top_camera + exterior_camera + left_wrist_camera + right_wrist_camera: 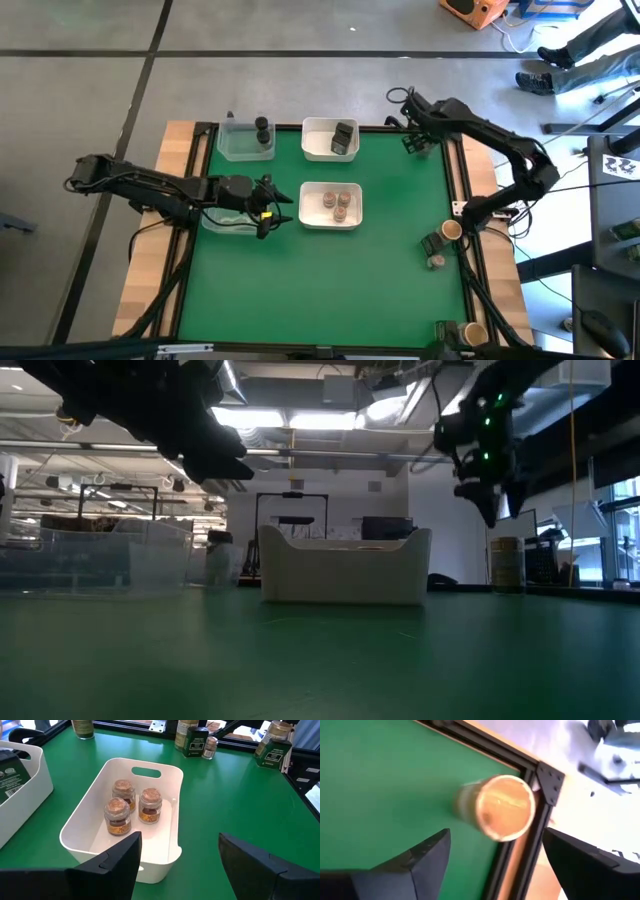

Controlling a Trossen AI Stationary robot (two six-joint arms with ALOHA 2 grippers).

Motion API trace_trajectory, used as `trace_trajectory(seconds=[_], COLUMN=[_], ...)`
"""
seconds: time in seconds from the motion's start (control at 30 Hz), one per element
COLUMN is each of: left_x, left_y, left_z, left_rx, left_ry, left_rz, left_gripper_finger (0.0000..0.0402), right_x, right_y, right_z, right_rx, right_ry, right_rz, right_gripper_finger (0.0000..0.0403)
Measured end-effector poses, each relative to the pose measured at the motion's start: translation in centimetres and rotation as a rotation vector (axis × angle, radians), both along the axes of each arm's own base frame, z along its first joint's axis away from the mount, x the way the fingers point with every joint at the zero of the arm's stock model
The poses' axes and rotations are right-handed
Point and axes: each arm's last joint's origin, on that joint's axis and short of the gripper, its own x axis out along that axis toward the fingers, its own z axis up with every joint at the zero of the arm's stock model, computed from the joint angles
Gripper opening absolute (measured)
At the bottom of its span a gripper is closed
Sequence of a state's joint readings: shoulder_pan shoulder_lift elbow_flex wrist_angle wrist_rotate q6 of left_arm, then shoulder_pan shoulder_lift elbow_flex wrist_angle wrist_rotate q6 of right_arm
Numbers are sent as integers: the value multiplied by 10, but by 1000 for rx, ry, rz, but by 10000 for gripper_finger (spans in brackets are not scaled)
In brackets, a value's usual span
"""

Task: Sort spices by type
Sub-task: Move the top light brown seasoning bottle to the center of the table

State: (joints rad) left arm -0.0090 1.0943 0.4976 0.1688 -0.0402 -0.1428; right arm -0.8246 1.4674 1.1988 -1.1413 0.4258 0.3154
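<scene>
The right claw (492, 855) is hanging, fingers apart and empty, over a tan-topped jar (497, 807) standing at the worktop's (380, 270) far right corner. The left claw (177, 865) is hovering, fingers apart and empty, beside the middle tray (170, 785), which is holding three small brownish jars (131, 807). More spices (440, 240) are sitting by the right edge.

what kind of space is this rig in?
Probably a robotics lab or workshop: a green-topped table in a black metal frame on a grey concrete floor, exposed ceiling ducts and strip lights, and monitors on stands behind.
</scene>
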Motion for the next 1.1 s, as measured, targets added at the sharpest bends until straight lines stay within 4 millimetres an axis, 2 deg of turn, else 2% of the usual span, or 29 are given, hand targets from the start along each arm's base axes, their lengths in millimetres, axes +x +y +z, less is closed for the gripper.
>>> trace_trajectory(seconds=[0.1, 0.5, 0.93, 1.1], left_x=[0, 0, 0, 0], left_y=[0, 0, 0, 0], left_z=[0, 0, 0, 0], left_rx=[4, 13, 19, 20], left_ry=[0, 0, 1, 1], left_rz=[-2, -6, -9, -10], left_gripper_finger=[247, 246, 247, 247], right_x=[-4, -16, -7, -4], right_y=[-12, -37, -52, -53], right_z=[-7, -20, -52, -55], right_rx=[8, 57, 146, 176], right_ry=[13, -49, -15, -43], right_rz=[-31, -96, -100, -73], right_gripper_finger=[334, 375, 375, 339])
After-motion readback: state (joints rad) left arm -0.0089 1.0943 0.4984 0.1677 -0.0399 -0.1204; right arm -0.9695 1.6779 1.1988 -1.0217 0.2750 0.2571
